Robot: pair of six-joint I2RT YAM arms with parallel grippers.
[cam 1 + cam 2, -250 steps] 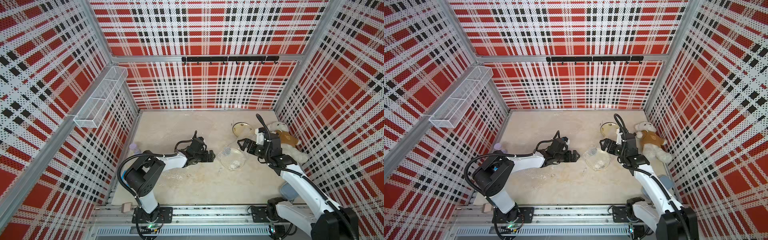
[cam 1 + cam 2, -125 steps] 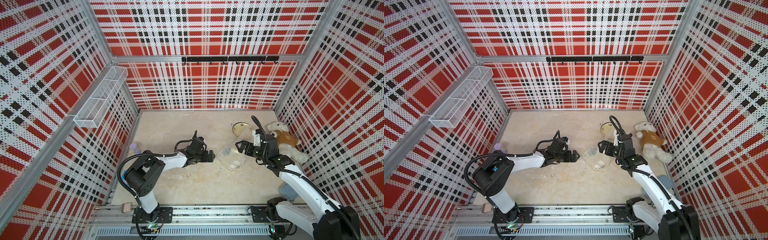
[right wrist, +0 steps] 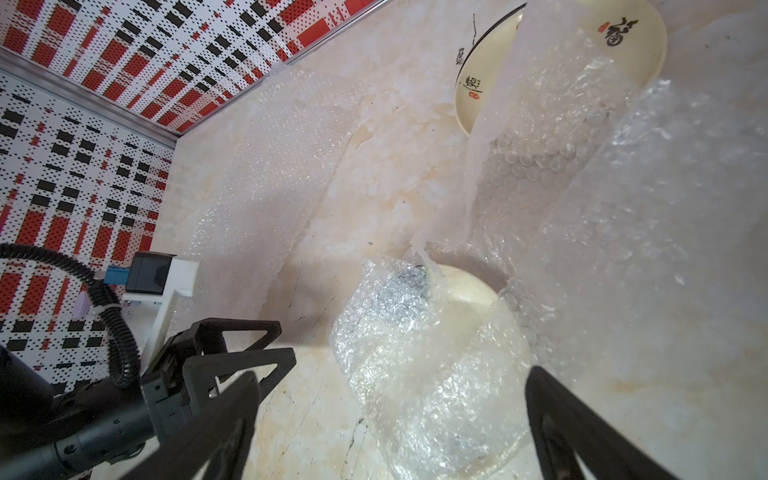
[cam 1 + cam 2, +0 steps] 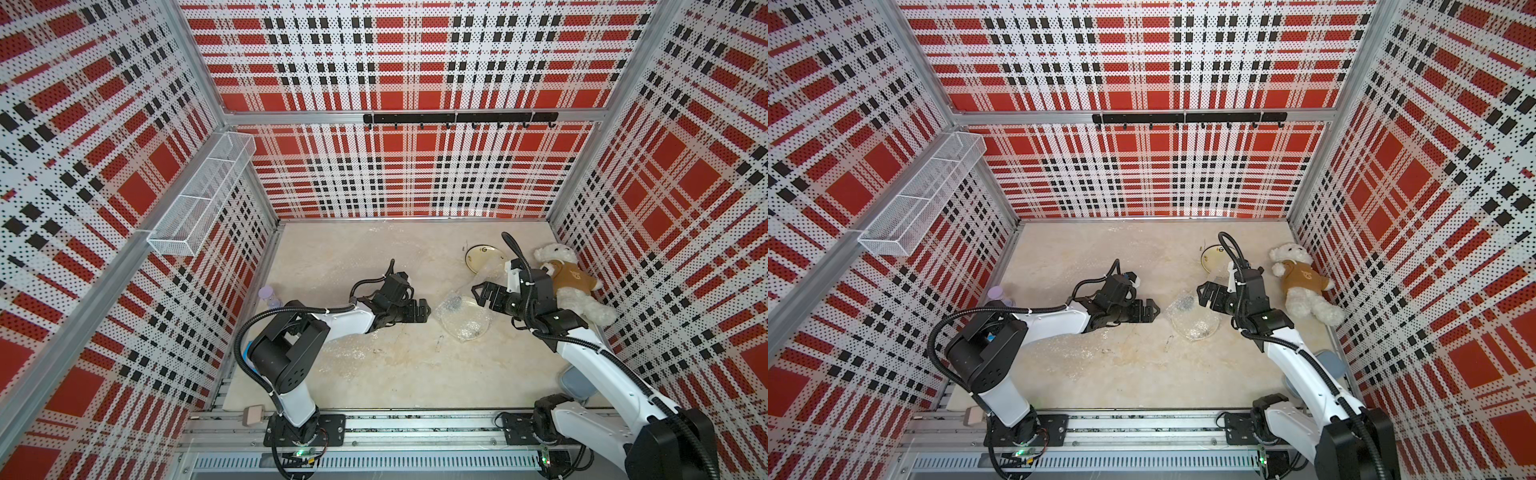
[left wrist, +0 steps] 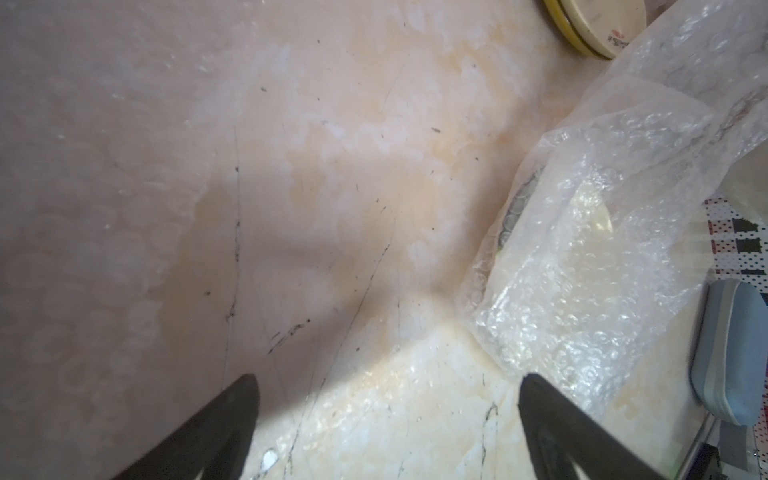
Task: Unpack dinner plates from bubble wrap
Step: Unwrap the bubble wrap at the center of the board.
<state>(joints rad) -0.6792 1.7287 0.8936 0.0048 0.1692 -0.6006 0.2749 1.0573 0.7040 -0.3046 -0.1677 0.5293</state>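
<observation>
- Left gripper: jaws spread wide, nothing between them; low over the floor at frame centre in both top views, just left of the wrapped plate and apart from it; in the left wrist view only floor lies between the fingers
- Right gripper: jaws spread wide, clasping nothing; right of centre, at the upper right edge of the wrapped plate; in the right wrist view crumpled wrap lies between the fingers, and whether they touch it cannot be told
- Wrapped plate: one cream plate, flat on the floor right of centre, between the two grippers; loosely covered, with a patch of cream surface showing in the right wrist view
- Bubble wrap: clear, crinkled, lying over that plate; one flap stands up toward the top of the right wrist view
- Bare plate: cream, thin dark rim, red and black marks; upper right of the floor, above the right gripper in frame; the raised flap overlaps it in the right wrist view
- Loose sheet: second piece of wrap, flat on the floor, left of centre
- Teddy bear: white, brown jumper, lying by the right wall
- Hourglass: lilac, by the left wall
- Wire basket: white, on the left wall, upper left
- Hook rail: black, on the back wall, top centre
</observation>
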